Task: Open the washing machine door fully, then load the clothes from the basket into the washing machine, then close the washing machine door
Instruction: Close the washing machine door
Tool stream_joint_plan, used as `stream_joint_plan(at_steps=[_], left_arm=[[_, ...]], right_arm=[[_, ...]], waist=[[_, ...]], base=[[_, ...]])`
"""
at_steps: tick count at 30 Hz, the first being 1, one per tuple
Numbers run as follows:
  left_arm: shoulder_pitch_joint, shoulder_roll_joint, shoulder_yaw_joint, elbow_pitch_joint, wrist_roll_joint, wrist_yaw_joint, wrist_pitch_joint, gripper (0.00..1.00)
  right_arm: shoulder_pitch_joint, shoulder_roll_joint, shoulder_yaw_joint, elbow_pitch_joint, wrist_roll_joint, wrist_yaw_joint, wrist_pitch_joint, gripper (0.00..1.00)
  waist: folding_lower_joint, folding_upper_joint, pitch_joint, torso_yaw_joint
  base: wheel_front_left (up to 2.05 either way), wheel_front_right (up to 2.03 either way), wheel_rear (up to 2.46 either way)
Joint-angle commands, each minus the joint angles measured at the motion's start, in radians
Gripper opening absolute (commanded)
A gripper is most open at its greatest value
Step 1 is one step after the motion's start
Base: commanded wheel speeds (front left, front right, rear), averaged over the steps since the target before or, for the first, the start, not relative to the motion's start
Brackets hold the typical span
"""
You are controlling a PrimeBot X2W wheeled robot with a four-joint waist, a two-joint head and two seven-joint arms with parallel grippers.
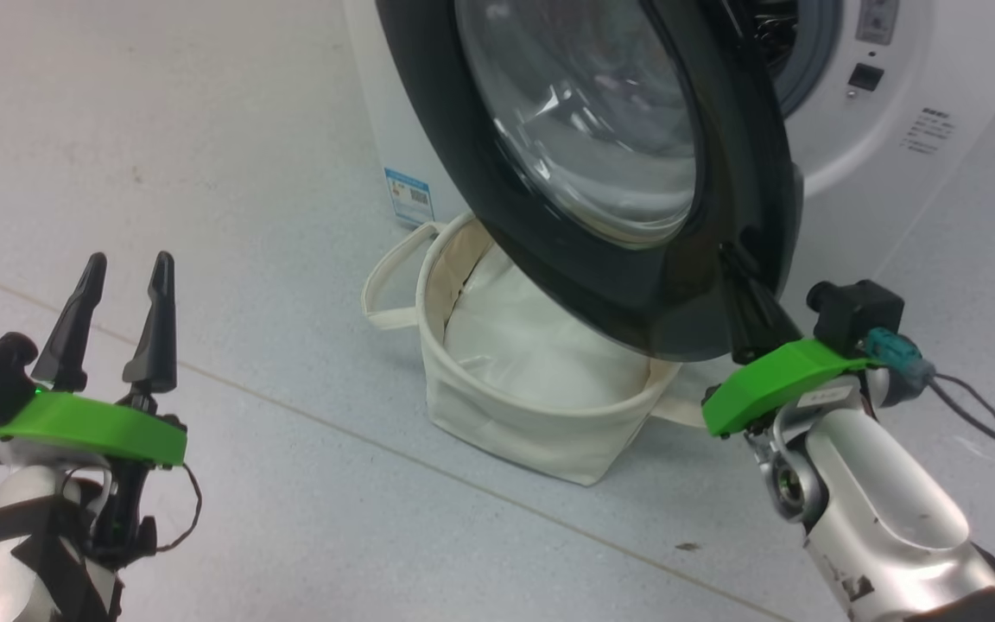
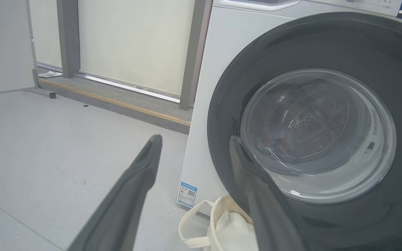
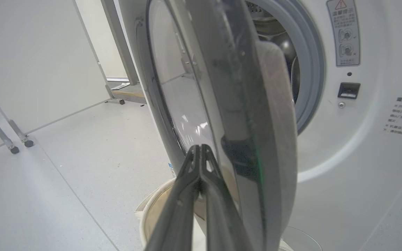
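The washing machine (image 1: 877, 130) stands with its black-rimmed door (image 1: 636, 294) part-way open, hanging over the cream basket (image 1: 506, 415). Inside the basket I see white cloth (image 1: 541, 345), the clothes to load. Small orange-brown patches (image 2: 277, 142) show through the door glass (image 2: 319, 132). My right gripper (image 1: 731, 268) is shut, and its joined fingertips (image 3: 200, 148) rest against the door's outer face (image 3: 250, 122) near the lower rim. My left gripper (image 1: 131, 259) is open and holds nothing, to the left of the basket (image 2: 218, 209); the left gripper (image 2: 194, 139) points at the machine's corner (image 2: 215, 52).
Steel drum (image 3: 274, 31) and grey gasket (image 3: 312, 69) show past the door's edge. A blue sticker (image 1: 408, 196) marks the machine's lower left. A frame on castors (image 3: 12, 136) stands far left, a grey post (image 2: 190, 52) behind. Bare floor (image 1: 204, 130) lies to the left.
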Motion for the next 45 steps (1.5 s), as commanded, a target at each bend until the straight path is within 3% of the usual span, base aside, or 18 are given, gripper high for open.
stream_joint_plan(at_steps=[1, 16, 28, 37, 45], left_arm=[[-0.047, 0.045, 0.032, -0.032, -0.005, -0.006, -0.012, 1.00], [-0.056, 0.047, 0.033, -0.061, -0.016, -0.006, -0.012, 1.00], [-0.093, 0.049, 0.039, -0.097, -0.036, -0.006, -0.012, 1.00], [-0.123, 0.045, 0.024, -0.107, -0.047, -0.006, -0.012, 1.00], [-0.126, 0.048, 0.021, -0.104, -0.053, -0.006, -0.012, 1.00]], right_arm=[[-0.036, 0.003, -0.004, -0.023, -0.012, 0.007, -0.005, 0.00], [-0.075, -0.046, -0.097, -0.048, -0.052, 0.007, -0.005, 0.00], [-0.190, -0.099, -0.192, -0.053, -0.098, 0.007, -0.005, 0.00], [-0.315, -0.163, -0.238, 0.012, -0.114, 0.007, -0.005, 0.00], [-0.419, -0.187, -0.359, 0.125, -0.161, 0.007, -0.005, 0.00]], waist=[[-0.0002, 0.0000, 0.015, 0.008], [-0.0002, 0.0000, 0.083, 0.024], [-0.0002, 0.0000, 0.208, 0.041], [-0.0002, 0.0000, 0.264, 0.066], [-0.0002, 0.0000, 0.271, 0.090]], base=[[0.00, 0.00, 0.00], [0.00, 0.00, 0.00], [0.00, 0.00, 0.00], [0.00, 0.00, 0.00], [0.00, 0.00, 0.00]])
